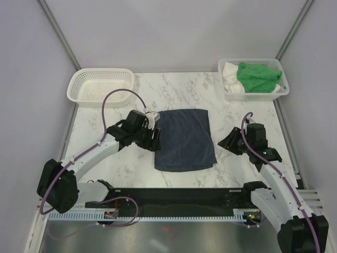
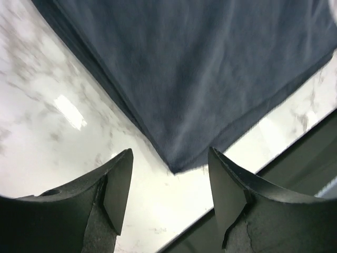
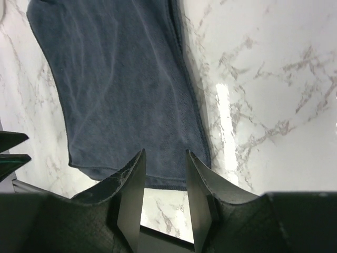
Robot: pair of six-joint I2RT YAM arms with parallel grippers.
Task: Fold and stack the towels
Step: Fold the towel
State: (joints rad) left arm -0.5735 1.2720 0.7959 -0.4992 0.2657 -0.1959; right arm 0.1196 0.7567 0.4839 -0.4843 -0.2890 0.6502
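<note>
Between the two arms, the left gripper [image 2: 168,163] hangs released, fingers apart and empty, just short of a corner of the navy towel [image 1: 184,138]. The right gripper [image 3: 165,158] is likewise parted, holding nothing, by the towel's right side. The navy towel lies flat on the marble table [image 1: 237,113]. Far right, a white basket [image 1: 285,90] holds the green towel [image 1: 257,76] and what seems to be the white towel [image 1: 229,74] bunched beside it.

White marble-veined desk [image 1: 231,105], glossy; bright glare patch [image 2: 68,112] on it. Plain pale grey walls [image 1: 174,31] on three sides, slim metal corner struts [image 1: 56,26] at the back. Black rail [image 1: 179,195] along near edge, brushed metal sheet [image 1: 174,237] below.
</note>
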